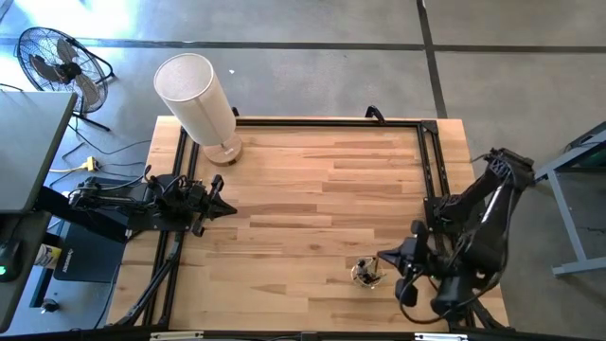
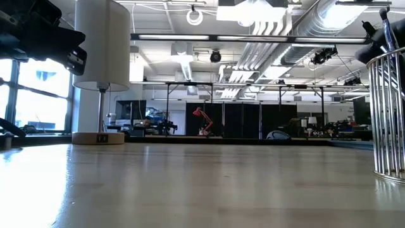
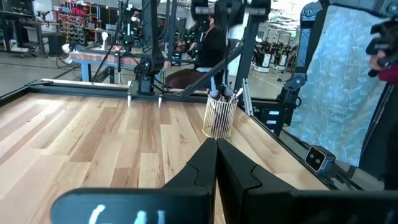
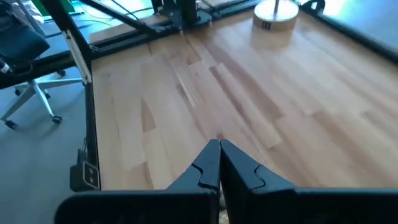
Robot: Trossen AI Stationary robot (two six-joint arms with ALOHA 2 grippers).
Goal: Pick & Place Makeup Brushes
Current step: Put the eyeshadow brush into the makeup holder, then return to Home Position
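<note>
Both grippers pinched together above the wooden table (image 1: 312, 180).

We see the right gripper (image 1: 386, 258) just beside a wire holder (image 1: 365, 274) with the makeup brushes (image 3: 229, 94) near the front edge; the left gripper (image 1: 227, 208) waits at the left edge.

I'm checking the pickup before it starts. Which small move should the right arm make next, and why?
Probably open the right gripper and ease it back from the wire holder. Its fingers are shut and empty, and the makeup brushes stand upright in that holder close beside it. The left gripper waits, shut, at the table's left edge.
</note>
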